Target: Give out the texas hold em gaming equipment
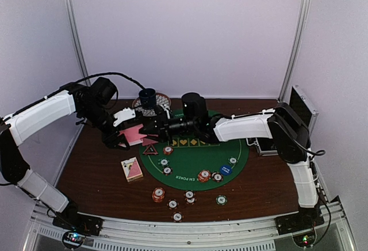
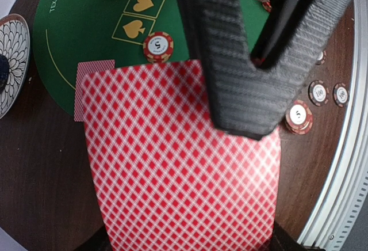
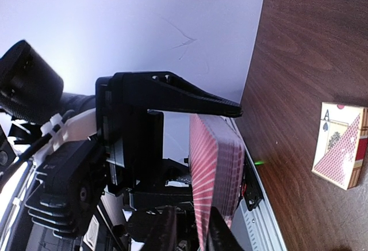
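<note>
The left arm rises from its base at the near left corner of the desk. It bends at the elbow out past the left edge and runs its white forearm inward toward the middle. Its wrist tips down, and the left claw is clamped on a deck of pink-backed cards. The deck is held clear of the wood, just off the left rim of the round green mat.

The right arm climbs from the near right corner and folds sharply at the elbow above the right edge. It lies almost level across the back of the mat, its wrist stretched leftward to meet the deck. The right claw has its fingers drawn in close on either side of the deck's end. One finger lies across the top card's back. Whether they are actually pinching a card cannot be told.

A card box rests on the desk left of the mat, and a small red-rimmed triangle sits at the mat's left rim. Poker chips are scattered over the mat's near half and along the desk's near edge. A blue button lies on the mat's right side. A dark mug stands on a patterned plate at the back edge.
</note>
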Robot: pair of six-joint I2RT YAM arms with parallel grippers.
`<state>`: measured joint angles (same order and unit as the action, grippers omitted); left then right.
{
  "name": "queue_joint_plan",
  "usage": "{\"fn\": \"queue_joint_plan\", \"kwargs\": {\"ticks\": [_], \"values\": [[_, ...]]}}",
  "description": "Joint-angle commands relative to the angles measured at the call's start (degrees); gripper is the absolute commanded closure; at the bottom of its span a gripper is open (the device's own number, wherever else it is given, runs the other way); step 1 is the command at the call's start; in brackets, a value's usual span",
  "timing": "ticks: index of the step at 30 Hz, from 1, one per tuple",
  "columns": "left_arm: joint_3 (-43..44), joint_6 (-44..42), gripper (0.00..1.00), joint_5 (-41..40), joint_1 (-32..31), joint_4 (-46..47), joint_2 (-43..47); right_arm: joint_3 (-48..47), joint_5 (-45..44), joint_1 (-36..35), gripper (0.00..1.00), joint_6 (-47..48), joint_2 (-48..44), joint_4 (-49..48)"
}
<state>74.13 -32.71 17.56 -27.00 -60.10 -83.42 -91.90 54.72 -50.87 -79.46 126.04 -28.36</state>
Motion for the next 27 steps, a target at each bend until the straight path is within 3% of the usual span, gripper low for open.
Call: {"fn": "queue_joint_plan", "kwargs": {"ticks": [1,4,17,27], "values": [[-0.12,-0.83,1.0,0.63,0.11,0.51,0.87,-1.6,1.11,-0.24,0.91,-1.55,0.39,-3.72],[-0.21,-0.84,1.0,0.5,0.11,0.54,0.81,-0.7,1.22,0.14,1.0,-2.45,-0.18,-5.39],[-1.0,-1.0,1.0,-0.24,0.11,0.47,1.52,16.94,1.18,6.84,1.0,0.53,-10.82,-6.88],[-0.93,-1.07,1.0,0.09,0.11,0.17,1.32,35.61,1.08,15.27,1.0,16.12,-23.2,11.89]]}}
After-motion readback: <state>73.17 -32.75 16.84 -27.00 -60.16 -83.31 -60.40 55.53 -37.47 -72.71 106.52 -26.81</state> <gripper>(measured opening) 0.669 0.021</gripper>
